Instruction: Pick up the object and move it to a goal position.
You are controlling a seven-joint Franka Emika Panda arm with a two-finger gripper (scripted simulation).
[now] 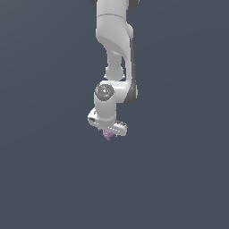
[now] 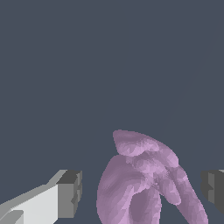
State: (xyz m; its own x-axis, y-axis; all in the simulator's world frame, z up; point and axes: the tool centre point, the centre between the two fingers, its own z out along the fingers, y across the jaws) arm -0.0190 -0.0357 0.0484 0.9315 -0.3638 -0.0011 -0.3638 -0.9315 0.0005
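Hanging under the white arm (image 1: 114, 49), the gripper (image 1: 108, 133) had the pink-purple object (image 1: 107, 134) between its fingers. In the wrist view the right dark pad was up against the object (image 2: 140, 183), which was still between the fingers. No writing could be read anywhere.
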